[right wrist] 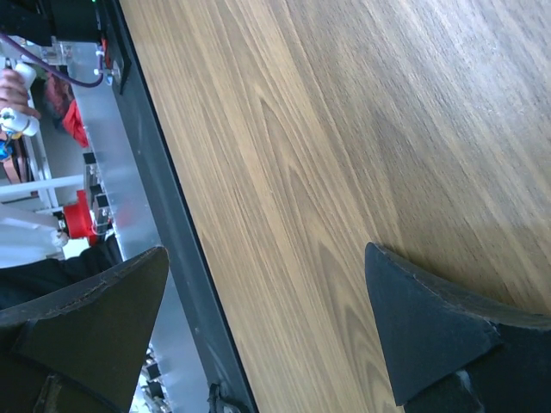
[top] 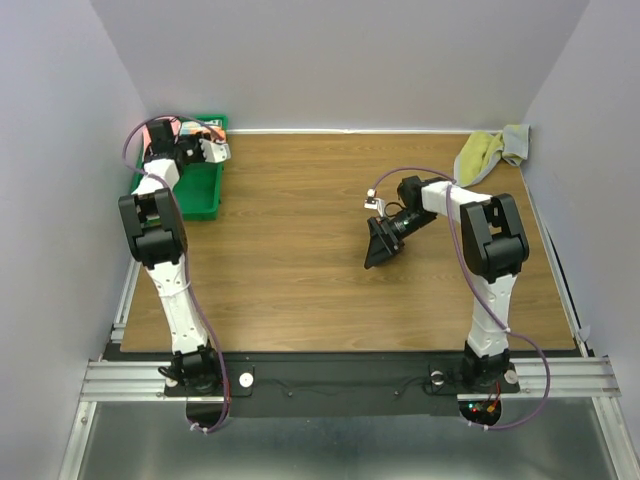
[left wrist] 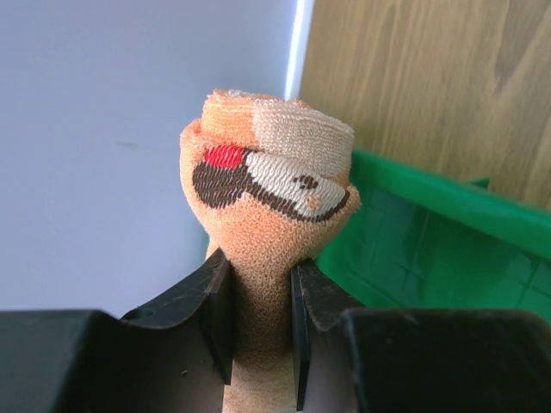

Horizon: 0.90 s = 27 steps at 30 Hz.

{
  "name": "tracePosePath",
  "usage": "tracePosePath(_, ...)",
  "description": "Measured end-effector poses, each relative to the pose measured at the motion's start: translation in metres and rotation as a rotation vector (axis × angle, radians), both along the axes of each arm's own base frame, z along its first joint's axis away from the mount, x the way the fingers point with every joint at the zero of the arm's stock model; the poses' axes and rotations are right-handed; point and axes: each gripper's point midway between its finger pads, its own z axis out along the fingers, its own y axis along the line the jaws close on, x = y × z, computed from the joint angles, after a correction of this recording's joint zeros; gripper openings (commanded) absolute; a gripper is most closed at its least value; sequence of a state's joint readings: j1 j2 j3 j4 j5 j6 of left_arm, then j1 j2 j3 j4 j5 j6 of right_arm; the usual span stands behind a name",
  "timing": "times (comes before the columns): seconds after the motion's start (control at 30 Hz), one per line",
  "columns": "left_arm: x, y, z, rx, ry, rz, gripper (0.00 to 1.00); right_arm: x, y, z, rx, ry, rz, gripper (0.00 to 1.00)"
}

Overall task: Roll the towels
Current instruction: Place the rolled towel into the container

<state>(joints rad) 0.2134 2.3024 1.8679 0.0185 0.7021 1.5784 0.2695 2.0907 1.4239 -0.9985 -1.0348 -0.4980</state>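
Note:
My left gripper (left wrist: 261, 323) is shut on a rolled orange towel (left wrist: 271, 198) with a brown, white and red pattern. It holds the roll over the green bin (top: 196, 189) at the table's far left; in the top view the roll (top: 160, 133) shows above the bin's back end. My right gripper (top: 378, 247) is open and empty, hovering over the bare wood in the middle right of the table. A heap of yellow-green and grey towels (top: 488, 150) lies at the far right corner, apart from both grippers.
The green bin (left wrist: 448, 232) sits against the left wall. The wooden tabletop (top: 340, 250) spans between the arms. White walls close in the left, back and right sides. A metal rail (top: 340, 375) runs along the near edge.

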Motion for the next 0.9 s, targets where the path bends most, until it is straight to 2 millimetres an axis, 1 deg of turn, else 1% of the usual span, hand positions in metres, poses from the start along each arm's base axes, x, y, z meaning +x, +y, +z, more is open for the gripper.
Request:
tracePosePath(0.17, 0.003, 0.025, -0.021, 0.042, 0.01, 0.016, 0.0, 0.0, 0.0, -0.001, -0.001, 0.004, 0.0, 1.0)
tracePosePath(0.3, 0.007, 0.038, -0.028, 0.076, 0.004, 0.027, 0.0, -0.001, 0.0, -0.003, -0.004, 0.018, -0.002, 1.0)
tracePosePath(0.43, 0.01, 0.04, -0.037, 0.103, 0.002, 0.014, 0.0, -0.001, 0.0, -0.003, -0.005, 0.019, -0.003, 1.0)
tracePosePath(0.53, 0.01, 0.035, -0.044, 0.125, 0.007, -0.01, 0.0, -0.001, 0.0, -0.003, -0.006, 0.022, -0.003, 1.0)
tracePosePath(0.63, 0.012, 0.033, -0.05, 0.132, 0.011, -0.018, 0.0, 0.0, 0.0, -0.004, -0.007, 0.032, -0.005, 1.0)
tracePosePath(0.67, 0.014, 0.033, -0.052, 0.137, 0.01, -0.021, 0.01, 0.0, 0.001, -0.004, -0.006, 0.038, -0.007, 1.0)
tracePosePath(0.7, 0.016, 0.033, -0.054, 0.143, 0.006, -0.024, 0.04, 0.0, 0.001, -0.004, -0.005, 0.043, -0.009, 1.0)
tracePosePath(0.77, 0.018, 0.033, -0.06, 0.154, 0.007, -0.031, 0.14, 0.001, 0.001, -0.004, -0.005, 0.049, -0.012, 1.0)
tracePosePath(0.8, 0.019, 0.033, -0.064, 0.162, 0.007, -0.033, 0.23, 0.001, 0.001, -0.004, -0.005, 0.052, -0.013, 1.0)
tracePosePath(0.83, 0.019, 0.034, -0.067, 0.172, 0.006, -0.036, 0.28, 0.0, 0.001, -0.004, -0.004, 0.055, -0.013, 1.0)
tracePosePath(0.87, 0.02, 0.034, -0.069, 0.178, 0.005, -0.038, 0.41, 0.0, 0.001, -0.004, -0.004, 0.06, -0.015, 1.0)
tracePosePath(0.9, 0.021, 0.035, -0.07, 0.188, 0.0, -0.042, 0.52, 0.0, 0.001, -0.004, -0.004, 0.061, -0.015, 1.0)
